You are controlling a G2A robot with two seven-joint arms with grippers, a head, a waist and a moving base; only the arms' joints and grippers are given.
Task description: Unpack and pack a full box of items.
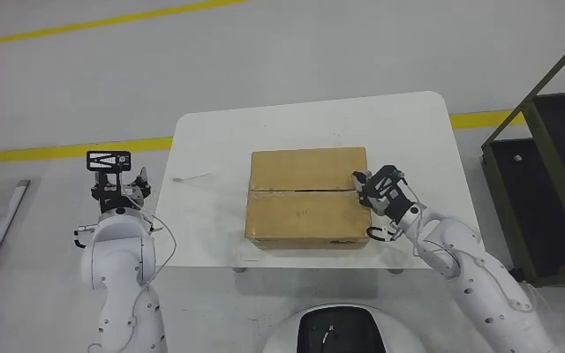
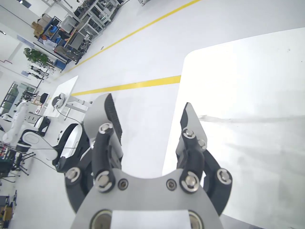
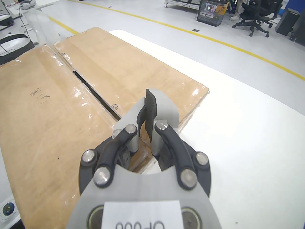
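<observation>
box [image 1: 307, 197] brown, flaps closed, taped seam | left gripper [image 2: 148, 101] spread, empty | right gripper [image 3: 150, 101] pinched closed

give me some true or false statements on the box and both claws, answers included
1. The box is closed on top. True.
2. The left claw is shut on the box. False: it is open and apart from the box, near the table's edge.
3. The right claw is shut, at one end of the box. True.
4. The box stands on the floor. False: it stands on the white table.
</observation>
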